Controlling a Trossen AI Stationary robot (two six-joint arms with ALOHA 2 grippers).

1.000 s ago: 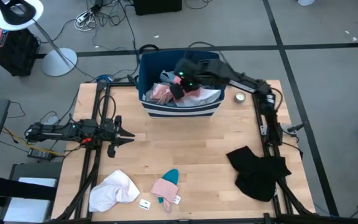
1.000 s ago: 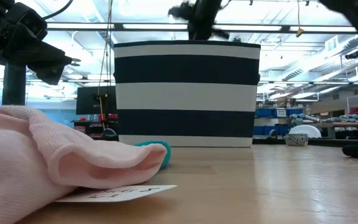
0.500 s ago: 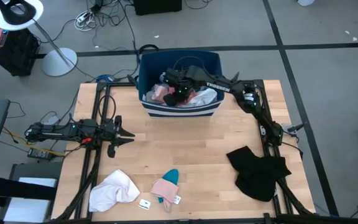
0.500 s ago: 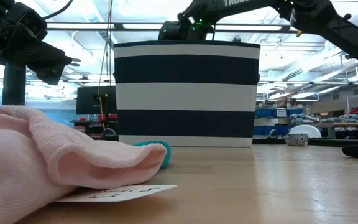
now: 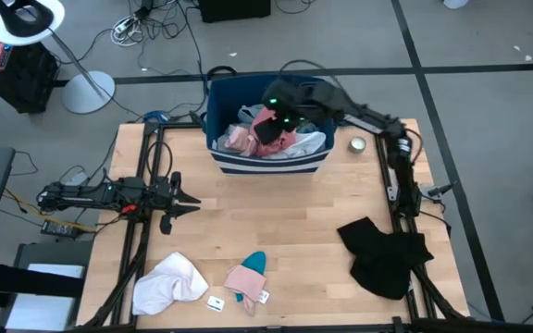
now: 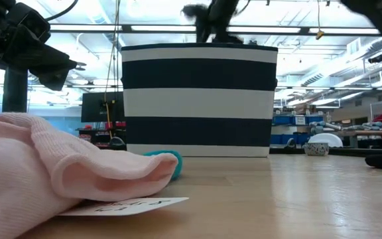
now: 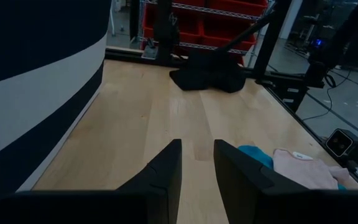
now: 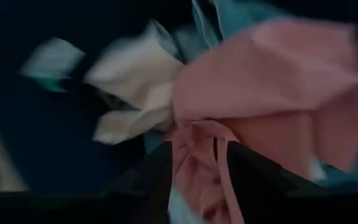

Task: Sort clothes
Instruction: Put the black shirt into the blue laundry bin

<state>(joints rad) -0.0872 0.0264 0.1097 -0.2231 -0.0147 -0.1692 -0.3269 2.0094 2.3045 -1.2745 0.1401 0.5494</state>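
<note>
The dark blue bin with a white stripe [image 5: 266, 163] stands at the table's far edge, holding mixed clothes. My right gripper [image 5: 268, 131] hangs over it above the rim, slanting down, fingers apart [image 8: 201, 180] with a salmon-red garment [image 8: 278, 93] bunched at and between them. On the table lie a white garment [image 5: 169, 282], a pink one [image 5: 241, 277] on a teal one [image 5: 255, 262], and a black one [image 5: 382, 254]. My left gripper [image 5: 192, 202] waits at the table's left, level, open on nothing [image 7: 197, 165]. My right gripper has narrow folds of the salmon-red garment [image 8: 194, 155] running between its two parted fingers, which come from above, slanting down into the bin. The picture is blurred: whether the fingers press the cloth or it only lies between them, I cannot tell.
A small round metal tin [image 5: 357, 143] sits right of the bin. Paper tags [image 5: 216, 302] lie by the pink garment. Bare wood shows across the table's middle, between the bin and the piles. Floor, cables and a lamp stand surround the table.
My right gripper dipped down into the bin toward its left side, then came back up over the bin. The salmon-red garment now shows bunched higher in the bin, right at the gripper, where it did not show before.
</note>
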